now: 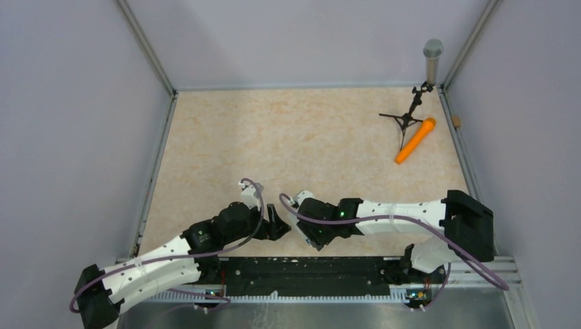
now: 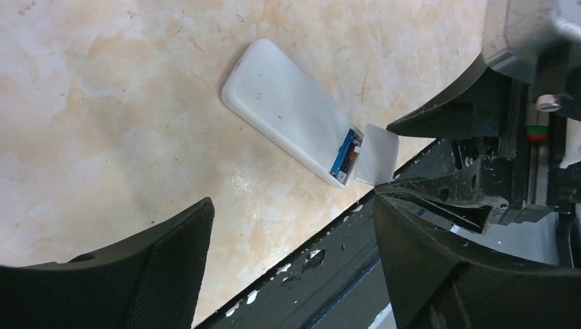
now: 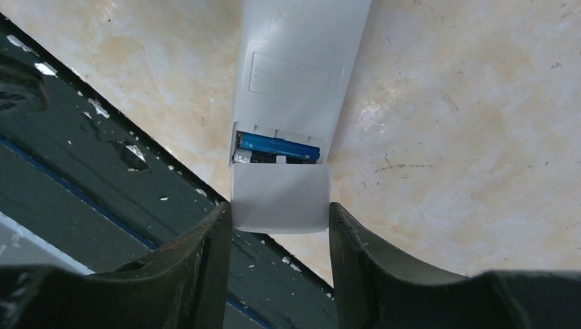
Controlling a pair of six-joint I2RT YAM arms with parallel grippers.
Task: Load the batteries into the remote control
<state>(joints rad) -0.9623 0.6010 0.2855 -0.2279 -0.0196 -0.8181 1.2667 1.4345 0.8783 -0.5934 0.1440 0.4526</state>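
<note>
Beige marbled tabletop is enclosed by grey-lilac walls and aluminium rails.

Far left: the left arm is cut off at its elbow by the lower frame edge. The left gripper is held low near the middle of the table's near edge. In its wrist view the jaws are spread wide, with nothing between them.

Centre: the remote control is laid back-up on the table, one end just beside the black base plate. From above it is hidden partly under the right gripper. At that end the compartment is exposed and the batteries are seated side by side, a blue one and a dark one. The dark one is half hidden by the battery cover, which is lifted off the remote's end. White print on the dark cell and an embossed rectangle on the remote's back are too faint to be read.

Right of centre: the right gripper is closed on the cover, a finger pressed against each side edge.

Far right: an orange microphone is laid beside a black tripod stand. No lettering can be made out on either.
</note>
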